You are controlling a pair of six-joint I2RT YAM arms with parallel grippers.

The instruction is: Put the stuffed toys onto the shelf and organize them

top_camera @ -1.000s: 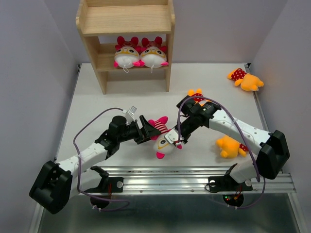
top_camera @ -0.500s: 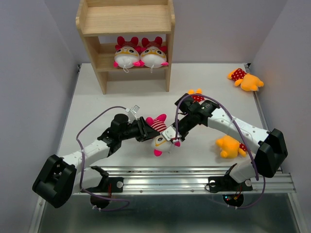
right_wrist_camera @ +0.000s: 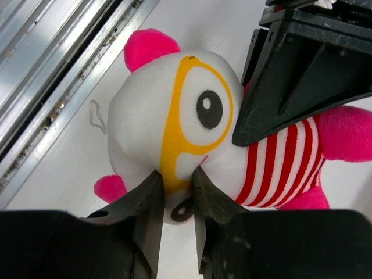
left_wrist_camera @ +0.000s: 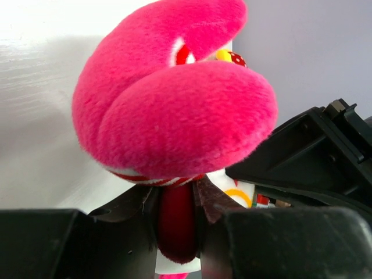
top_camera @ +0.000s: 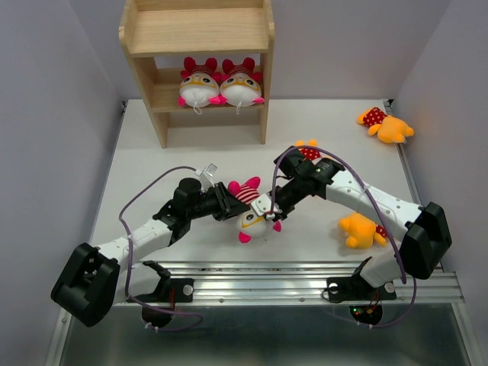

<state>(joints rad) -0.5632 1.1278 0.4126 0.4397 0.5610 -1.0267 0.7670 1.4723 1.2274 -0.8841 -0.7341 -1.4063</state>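
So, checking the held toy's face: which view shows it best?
Right wrist: the white-faced toy fills the frame, eye and yellow ring clear. Left wrist shows mostly its pink limbs; top external shows it small, face barely readable.

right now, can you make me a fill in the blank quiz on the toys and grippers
The shelf holds ___ white-faced toys on its lower tier.
The left gripper and right gripper both pinch the striped toy with the ___ face.
___ orange toys lie on the table.
Missing words: two; white; three.
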